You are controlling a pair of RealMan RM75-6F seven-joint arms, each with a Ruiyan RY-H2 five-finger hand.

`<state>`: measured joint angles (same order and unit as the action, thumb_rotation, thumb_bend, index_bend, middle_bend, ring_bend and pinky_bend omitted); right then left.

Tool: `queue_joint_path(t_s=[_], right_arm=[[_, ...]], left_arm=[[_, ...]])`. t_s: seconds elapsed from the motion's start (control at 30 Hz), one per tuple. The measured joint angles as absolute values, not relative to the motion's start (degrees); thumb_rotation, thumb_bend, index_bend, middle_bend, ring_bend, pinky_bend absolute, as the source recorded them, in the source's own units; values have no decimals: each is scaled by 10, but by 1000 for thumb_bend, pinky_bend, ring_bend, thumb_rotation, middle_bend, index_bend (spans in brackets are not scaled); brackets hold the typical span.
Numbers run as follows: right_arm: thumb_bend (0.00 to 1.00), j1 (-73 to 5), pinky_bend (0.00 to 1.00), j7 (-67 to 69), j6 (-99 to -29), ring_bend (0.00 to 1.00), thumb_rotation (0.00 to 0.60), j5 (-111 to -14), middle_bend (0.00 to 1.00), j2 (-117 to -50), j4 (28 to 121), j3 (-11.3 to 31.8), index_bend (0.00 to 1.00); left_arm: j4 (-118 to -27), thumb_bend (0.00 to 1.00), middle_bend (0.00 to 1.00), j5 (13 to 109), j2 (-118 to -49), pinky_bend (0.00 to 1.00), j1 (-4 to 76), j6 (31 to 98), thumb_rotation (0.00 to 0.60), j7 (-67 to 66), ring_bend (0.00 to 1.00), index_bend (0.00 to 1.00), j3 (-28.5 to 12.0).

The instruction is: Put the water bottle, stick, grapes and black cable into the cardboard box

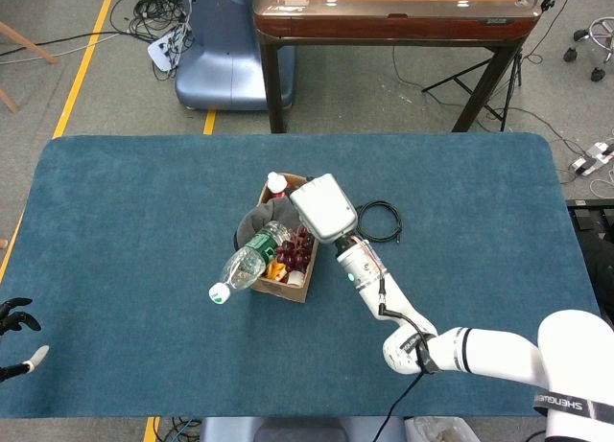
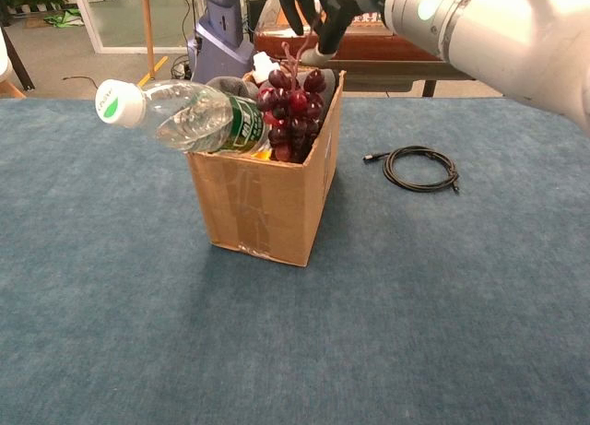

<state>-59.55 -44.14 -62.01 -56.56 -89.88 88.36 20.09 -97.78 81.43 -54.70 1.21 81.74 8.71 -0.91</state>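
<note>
The cardboard box stands mid-table. A clear water bottle lies across its rim, white cap sticking out toward the left. Dark red grapes rest inside the box at its right side, stem upright. My right hand hovers directly above them, and its dark fingers meet the stem tip. A pale stick pokes up in the box's near corner. The coiled black cable lies on the cloth right of the box. My left hand sits at the table's near-left edge, holding nothing.
A grey cloth and a small red-and-white bottle also sit in the box. Behind the blue table stand a wooden mahjong table and a blue machine base.
</note>
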Motion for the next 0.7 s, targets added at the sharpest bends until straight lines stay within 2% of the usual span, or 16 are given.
queue_joint_path(t_s=[0.1,0.23,0.53,0.67,0.7], right_arm=[[0,-601,397,-467,-606,143,600,-512,127,-894,887,201,0],[0,-603,348,-490,-603,86,600,-477,43,-880,893,197,0],[0,-562,334,-452,-631,76,600,-521,48,-804,944,171,0],[0,-532,334,-429,-647,78,600,-557,124,-764,968,150,7],[0,-525,337,-423,-652,97,600,-567,167,-757,971,145,40]], left_arm=[[-978,194,233,814,-546,666,12,818,600,88,401,501,-9],[-978,194,233,815,-546,666,12,817,600,89,401,501,-9],[-977,194,233,812,-549,666,13,815,600,80,401,502,-9],[-977,193,233,811,-550,666,14,815,600,78,400,501,-9],[-977,194,233,811,-551,666,14,815,600,78,400,501,-10]])
